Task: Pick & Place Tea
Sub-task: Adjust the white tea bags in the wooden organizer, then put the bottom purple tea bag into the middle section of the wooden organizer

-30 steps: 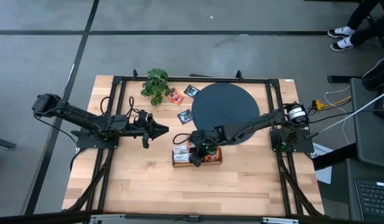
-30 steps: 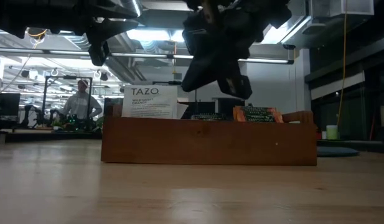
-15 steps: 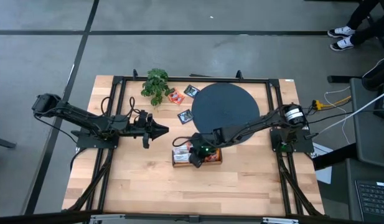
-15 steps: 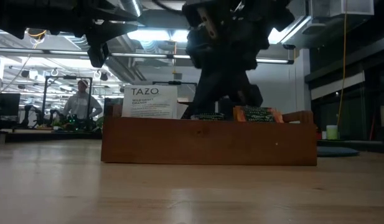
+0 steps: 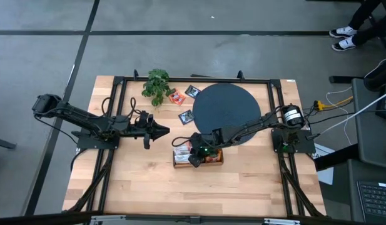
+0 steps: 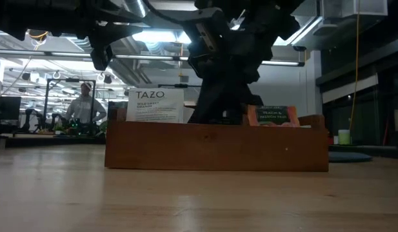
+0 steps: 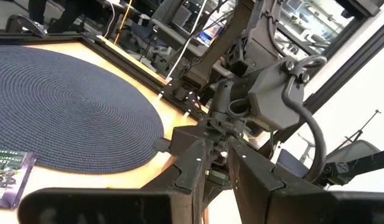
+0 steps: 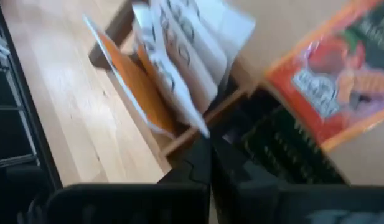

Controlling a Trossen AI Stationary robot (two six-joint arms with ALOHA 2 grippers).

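A wooden box (image 5: 180, 164) near the table's middle holds upright tea packets: white ones (image 8: 179, 56), dark ones (image 8: 285, 149) and an orange-red one (image 8: 328, 81). My right gripper (image 5: 194, 159) is shut and dips slanting down into the box, between the white and the dark packets (image 8: 208, 149). Three loose tea packets lie flat left of the black disc (image 5: 227, 112): one orange-red (image 5: 176, 97) and two dark (image 5: 193, 91) (image 5: 186, 116). My left gripper (image 5: 162, 130) hovers left of the box, pointing level toward the right arm. Its fingers (image 7: 198, 168) stand a narrow gap apart on nothing. My right gripper comes from above, slanting from the table's right, with its shut fingertips (image 8: 201, 155) down in the box beside the dark packets. In the low view the box's near wall (image 6: 218, 145) hides the tips. Whether they touch a packet or the box I cannot tell.
A small green plant (image 5: 156, 84) stands at the far left of the disc. A black frame (image 5: 117, 112) runs around the work area. Bare wood lies between the box and the near edge. A person (image 6: 82, 106) stands far behind the table.
My right gripper has sunk into the box and tipped a little steeper, staying shut. In the low view the dark packet is now behind it, and the orange-red packet at the box's right end shows more of its face above the wall.
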